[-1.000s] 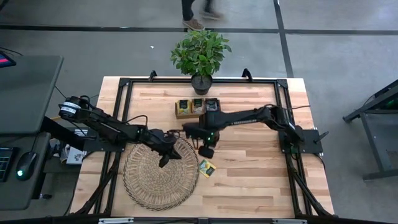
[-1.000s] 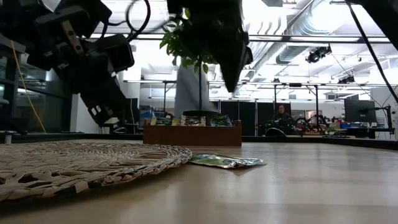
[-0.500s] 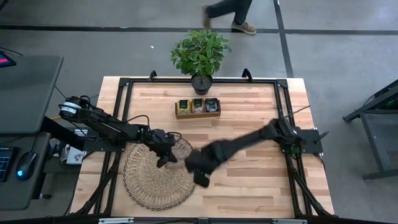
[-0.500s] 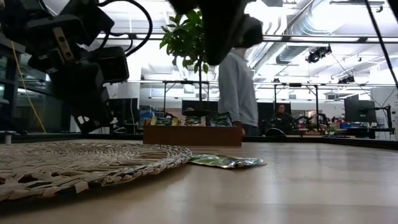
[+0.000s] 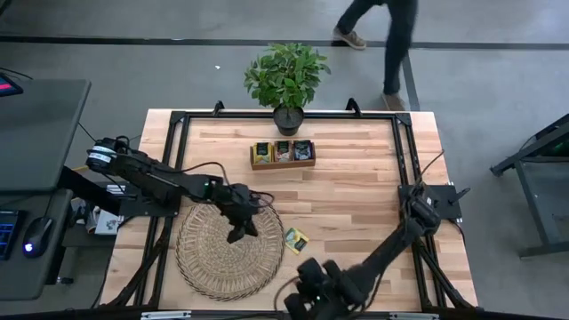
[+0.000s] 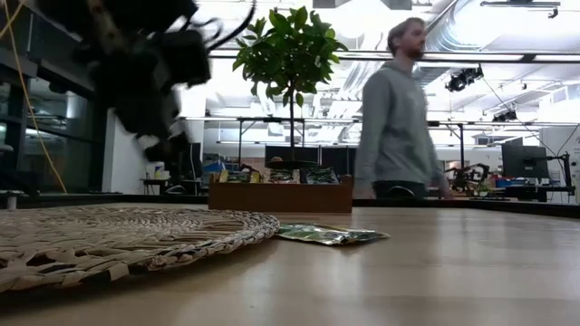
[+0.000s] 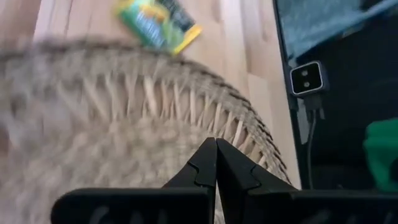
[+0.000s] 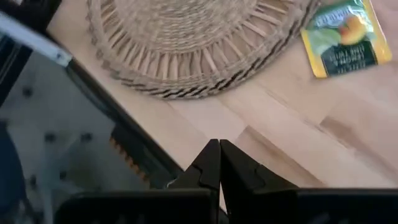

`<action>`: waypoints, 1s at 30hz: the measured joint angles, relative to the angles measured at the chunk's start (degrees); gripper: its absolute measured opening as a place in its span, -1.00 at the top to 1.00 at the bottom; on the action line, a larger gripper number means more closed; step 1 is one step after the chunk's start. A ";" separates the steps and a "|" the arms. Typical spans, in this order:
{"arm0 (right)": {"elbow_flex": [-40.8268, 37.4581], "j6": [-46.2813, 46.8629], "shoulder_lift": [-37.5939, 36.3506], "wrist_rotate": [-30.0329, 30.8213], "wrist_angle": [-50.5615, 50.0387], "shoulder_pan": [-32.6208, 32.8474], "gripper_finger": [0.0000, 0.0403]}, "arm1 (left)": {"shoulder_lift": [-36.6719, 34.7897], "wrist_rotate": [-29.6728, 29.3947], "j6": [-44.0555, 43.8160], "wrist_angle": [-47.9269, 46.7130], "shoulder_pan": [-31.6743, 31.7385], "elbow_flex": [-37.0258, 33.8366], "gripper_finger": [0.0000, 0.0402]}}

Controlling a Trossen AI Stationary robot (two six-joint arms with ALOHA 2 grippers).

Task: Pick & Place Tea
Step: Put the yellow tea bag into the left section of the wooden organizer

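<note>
Table (image 5: 356, 178), wicker mat (image 5: 218, 258) on its left half. Left tool (image 5: 238, 233) above the mat, fingers pressed together, holding nothing. Right tool (image 5: 307, 298) at the table's near edge, also pressed together and empty. One yellow-green tea sachet (image 5: 295, 240) flat on the wood, just beside the mat's right rim. More sachets in the wooden tray (image 5: 283, 155).

1. The tea sachet (image 5: 295, 240) on the table, lower middle of the overhead frame, is yellow-green with a dark panel and yellow edges.
2. The round mat (image 5: 228, 253), lower left, is pale straw with a woven spoke pattern and darker strands at the rim.
3. The table (image 5: 356, 196) is light blond wood in plank strips.
4. The tray (image 5: 283, 163), upper middle, is brown.
5. The plant (image 5: 286, 76), top middle, has green leaves in a black pot.
6. Both arms are black.
</note>
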 joint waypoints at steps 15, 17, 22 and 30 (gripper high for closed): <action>-0.13 24.21 7.16 -12.31 -2.24 3.54 1.00 | 18.51 7.64 19.72 -10.99 2.67 20.98 1.00; -0.16 25.97 7.37 -13.84 -2.28 4.46 1.00 | 20.77 9.63 20.99 -11.22 2.63 22.55 1.00; -0.15 26.50 7.32 -12.08 1.76 5.77 1.00 | 25.33 12.65 23.81 -11.30 2.64 26.56 1.00; -0.05 21.08 7.30 -3.19 10.70 6.64 1.00 | 29.29 15.01 28.38 -10.72 3.17 31.84 1.00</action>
